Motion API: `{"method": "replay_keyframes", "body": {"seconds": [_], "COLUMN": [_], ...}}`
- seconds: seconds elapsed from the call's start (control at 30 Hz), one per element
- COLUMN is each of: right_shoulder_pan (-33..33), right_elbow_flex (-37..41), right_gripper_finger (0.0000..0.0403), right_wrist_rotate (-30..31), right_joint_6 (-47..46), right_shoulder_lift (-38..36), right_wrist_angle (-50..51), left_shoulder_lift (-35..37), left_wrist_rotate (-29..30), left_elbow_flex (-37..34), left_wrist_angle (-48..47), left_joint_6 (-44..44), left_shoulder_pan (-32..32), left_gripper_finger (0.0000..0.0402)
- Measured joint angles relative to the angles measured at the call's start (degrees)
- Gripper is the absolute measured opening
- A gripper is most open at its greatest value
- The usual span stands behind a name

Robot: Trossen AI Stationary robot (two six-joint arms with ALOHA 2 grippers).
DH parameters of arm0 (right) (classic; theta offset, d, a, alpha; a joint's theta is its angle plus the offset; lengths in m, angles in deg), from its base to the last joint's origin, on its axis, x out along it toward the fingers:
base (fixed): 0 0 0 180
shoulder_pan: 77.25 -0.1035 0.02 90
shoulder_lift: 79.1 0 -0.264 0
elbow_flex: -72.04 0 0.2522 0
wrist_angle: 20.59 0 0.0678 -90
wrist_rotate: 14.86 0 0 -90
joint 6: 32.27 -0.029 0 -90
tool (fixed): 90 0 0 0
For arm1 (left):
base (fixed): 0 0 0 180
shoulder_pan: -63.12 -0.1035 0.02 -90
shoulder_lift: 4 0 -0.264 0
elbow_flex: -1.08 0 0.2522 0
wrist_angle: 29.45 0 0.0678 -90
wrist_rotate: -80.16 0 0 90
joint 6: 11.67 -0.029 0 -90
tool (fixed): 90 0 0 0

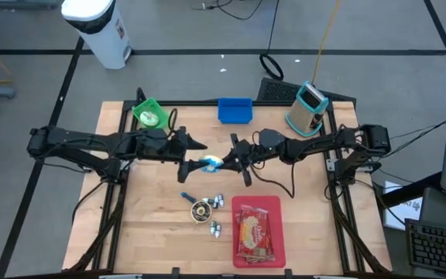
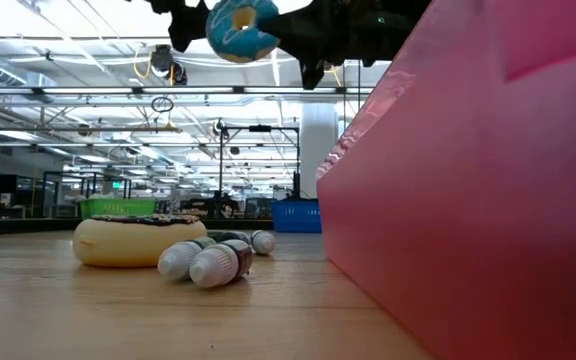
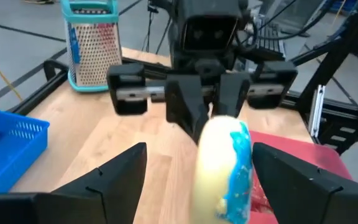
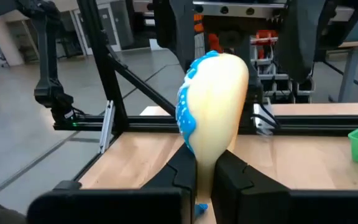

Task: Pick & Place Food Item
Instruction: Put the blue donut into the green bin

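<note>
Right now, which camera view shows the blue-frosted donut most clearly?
The right wrist view: the blue-frosted donut fills the centre, pinched edge-on by the right gripper. The left wrist view shows it between the open left gripper's fingers. The high view shows it small; the low view sees it overhead.

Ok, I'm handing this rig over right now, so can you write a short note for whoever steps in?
Right gripper: shut on the blue-iced donut, held in the air over mid-table.
Left gripper: open, fingers either side of the donut, not closed on it; looks like a handover.
On the table: chocolate donut and small bottles near the front, red tray with a packaged item, green basket and blue basket at the back, grater back right.
Done: donut picked up.
Left: the transfer, if intended, and placing it.
</note>
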Motion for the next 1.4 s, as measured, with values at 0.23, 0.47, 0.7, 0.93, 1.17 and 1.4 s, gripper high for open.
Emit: {"method": "replay_keyframes", "body": {"seconds": [0.23,0.47,0.7,0.93,1.17,1.4], "right_shoulder_pan": [0.0,0.0,-0.1,-0.1,-0.1,-0.2], "right_elbow_flex": [0.0,0.0,0.0,0.0,-0.2,0.1], "right_gripper_finger": [0.0015,0.0015,0.0015,0.0015,0.0044,0.0146], "right_wrist_rotate": [-0.2,-0.1,-1.2,-1.2,-0.7,-1.3], "right_joint_6": [0.0,0.0,0.0,0.0,0.0,0.0], "right_shoulder_lift": [0.1,0.1,0.1,0.1,-0.1,0.1], "right_wrist_angle": [0.3,-0.1,-0.5,-0.2,0.9,5.2], "left_shoulder_lift": [0.0,0.0,-1.7,-2.2,-0.1,5.6], "left_wrist_rotate": [-10.4,-8.4,-7.5,-6.6,-6.7,-4.4], "left_elbow_flex": [0.0,0.0,-0.1,0.0,-0.1,0.1], "left_wrist_angle": [-0.2,-1.6,-2.2,-1.8,-1.0,-2.1], "left_joint_6": [-0.7,0.6,0.3,0.4,1.6,7.8], "left_shoulder_pan": [0.0,0.0,0.0,-0.7,-2.7,-7.8], "left_gripper_finger": [0.0248,0.0218,0.021,0.0162,0.0081,0.0024]}}
